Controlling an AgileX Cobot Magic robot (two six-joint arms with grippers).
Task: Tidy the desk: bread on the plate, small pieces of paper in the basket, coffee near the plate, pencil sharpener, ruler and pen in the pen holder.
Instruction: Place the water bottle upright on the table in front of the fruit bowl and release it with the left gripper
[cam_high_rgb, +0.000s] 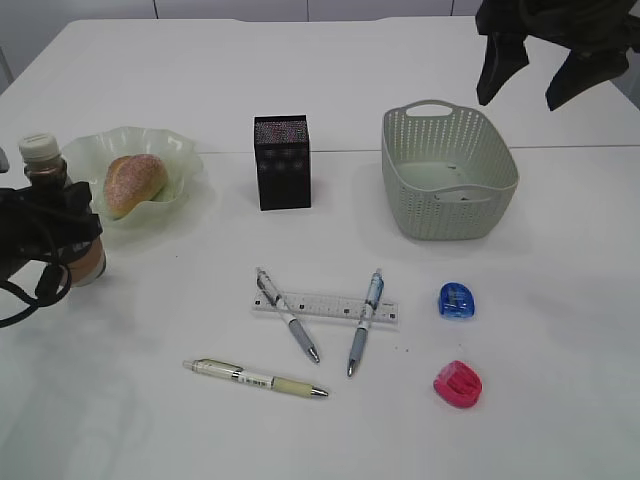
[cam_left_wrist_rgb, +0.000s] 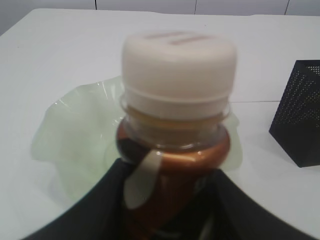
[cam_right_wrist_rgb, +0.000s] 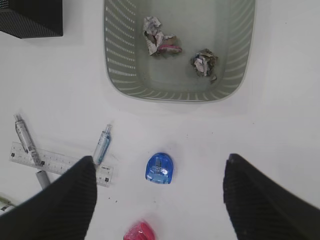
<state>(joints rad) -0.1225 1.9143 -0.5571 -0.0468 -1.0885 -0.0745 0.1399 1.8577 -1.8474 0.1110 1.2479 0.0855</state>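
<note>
The left claw (cam_high_rgb: 50, 235) grips the Nescafe coffee bottle (cam_high_rgb: 60, 215) upright just above the white surface (cam_high_rgb: 150, 430), just beside the green ruffled plate (cam_high_rgb: 185, 160) that holds the bread (cam_high_rgb: 135, 183). The right claw (cam_right_wrist_rgb: 160, 200) hangs wide and empty above the blue pencil sharpener (cam_right_wrist_rgb: 159, 168). Two crumpled paper balls (cam_right_wrist_rgb: 159, 40) lie in the basket (cam_right_wrist_rgb: 120, 75). Pens (cam_high_rgb: 365, 322) cross the ruler (cam_high_rgb: 325, 305) in front of the pen holder (cam_high_rgb: 283, 162).

Upright coffee (cam_high_rgb: 60, 215) beside plate (cam_high_rgb: 180, 160) bearing bread (cam_high_rgb: 134, 183); paper balls (cam_right_wrist_rgb: 160, 37) in basket (cam_right_wrist_rgb: 116, 55).
</note>
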